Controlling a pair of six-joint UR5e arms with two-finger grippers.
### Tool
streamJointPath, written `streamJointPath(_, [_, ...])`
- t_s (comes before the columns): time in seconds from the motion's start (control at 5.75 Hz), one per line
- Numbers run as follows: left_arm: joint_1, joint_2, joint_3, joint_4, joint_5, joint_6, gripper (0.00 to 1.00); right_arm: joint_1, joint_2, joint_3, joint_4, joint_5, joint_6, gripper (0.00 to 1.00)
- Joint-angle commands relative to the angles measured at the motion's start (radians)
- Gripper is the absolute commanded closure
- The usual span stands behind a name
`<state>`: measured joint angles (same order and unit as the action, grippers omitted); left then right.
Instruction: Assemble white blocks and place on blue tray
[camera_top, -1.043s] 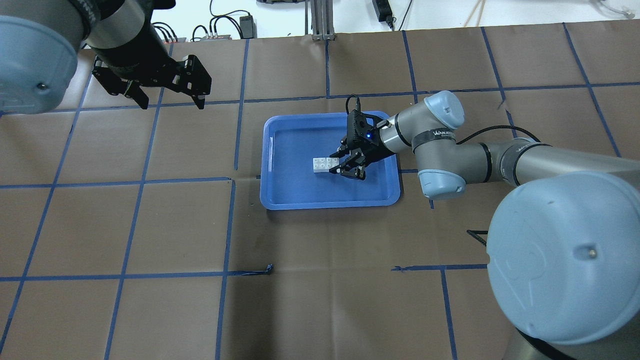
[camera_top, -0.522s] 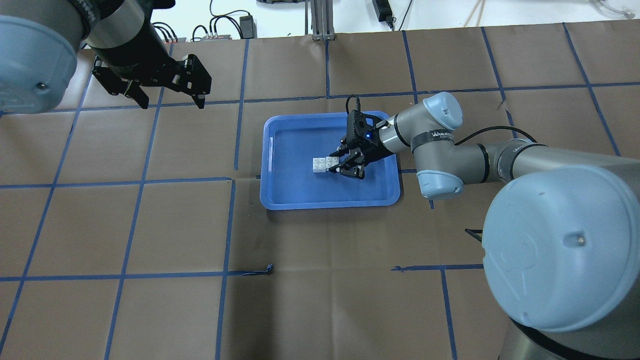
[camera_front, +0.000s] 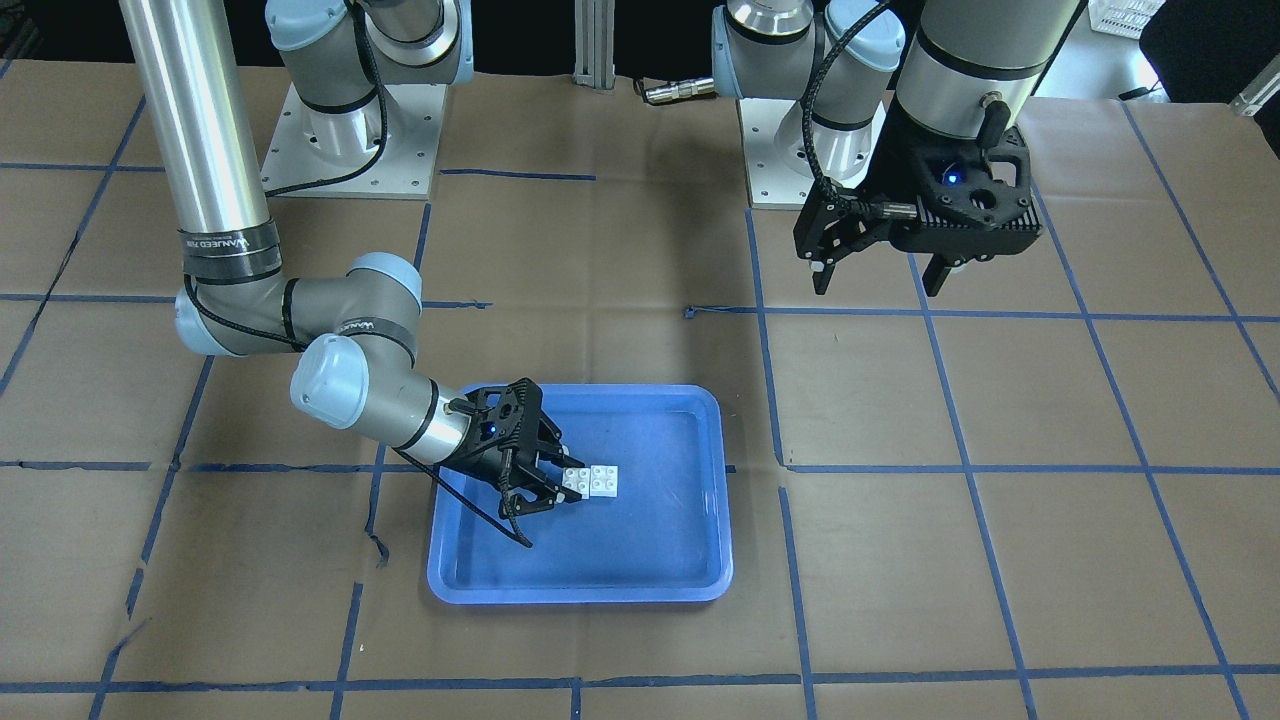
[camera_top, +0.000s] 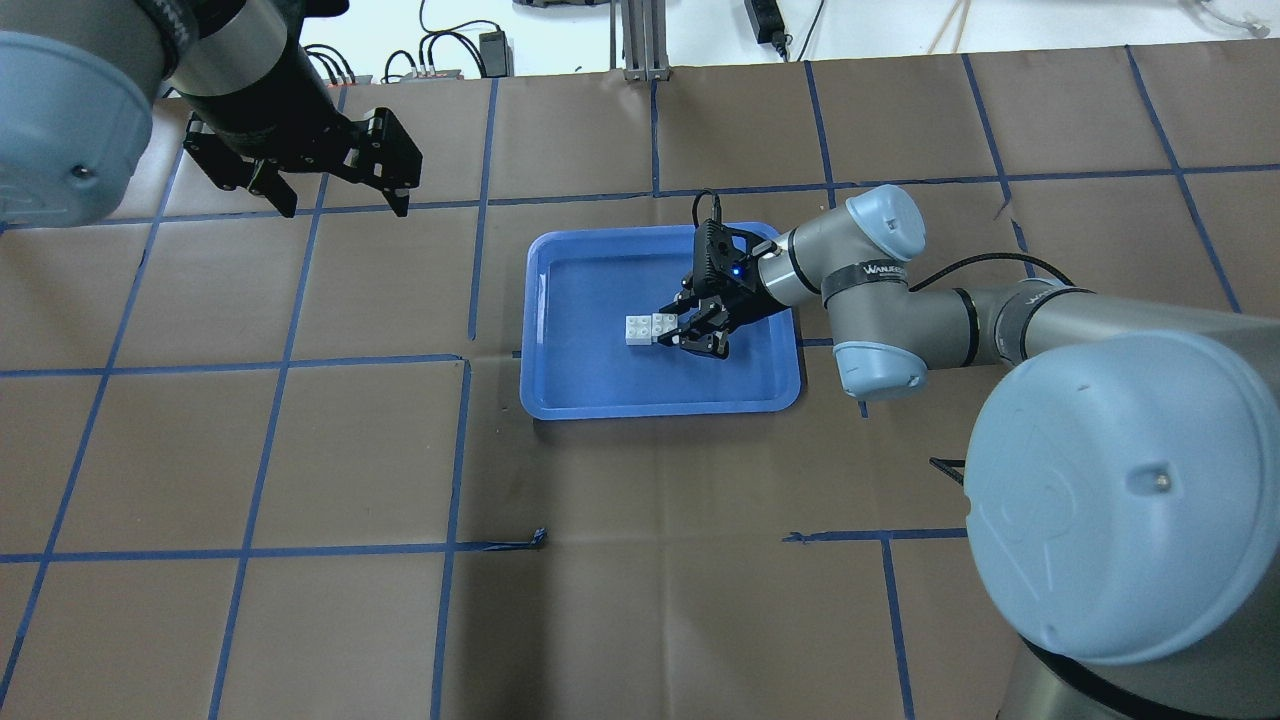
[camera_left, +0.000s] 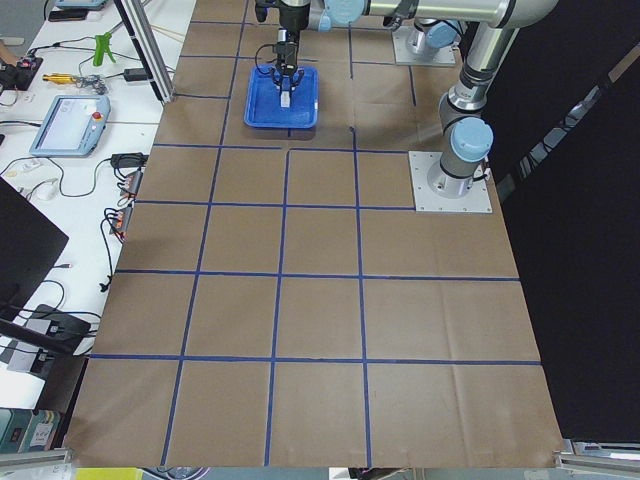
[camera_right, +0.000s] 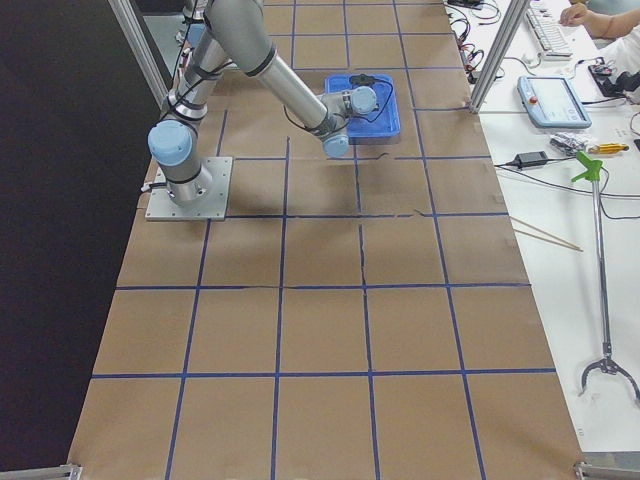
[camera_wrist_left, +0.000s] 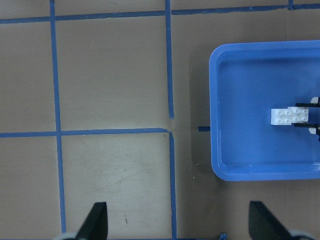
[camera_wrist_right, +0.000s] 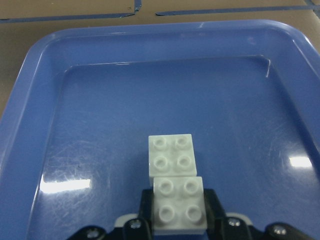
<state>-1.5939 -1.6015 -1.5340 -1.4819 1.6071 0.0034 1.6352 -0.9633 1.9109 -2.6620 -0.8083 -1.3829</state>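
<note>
Right gripper (camera_wrist_right: 178, 215): jaws pinch the nearer of the 2 white blocks (camera_wrist_right: 171, 160), bottom centre of the wrist view. The pair looks joined in a step, low inside the blue tray (camera_wrist_right: 30, 100); floor contact cannot be confirmed.

Judgement: open evenly and withdraw level, so the joint is not pried.

Left gripper (camera_top: 345, 200): jaws spread, upper left overhead, well apart.

The right arm reaches out low, elbow bent, wrist angled down. Its pincer (camera_top: 668, 331) has both fingers pressed against the sides of the nearer of the white blocks (camera_wrist_right: 172, 160). The left pincer (camera_front: 878, 282) hangs high, pointing straight down, jaws spread wide.
</note>
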Motion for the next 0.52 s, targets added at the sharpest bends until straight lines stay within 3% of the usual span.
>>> streamJointPath(0.0, [0.0, 0.0, 0.0, 0.0, -0.001, 0.0, 0.01, 0.0, 0.0, 0.002, 0.001, 0.0, 0.002, 0.63])
streamJointPath(0.35, [0.0, 0.0, 0.0, 0.002, -0.001, 0.0, 0.01, 0.0, 0.0, 0.002, 0.001, 0.0, 0.002, 0.6])
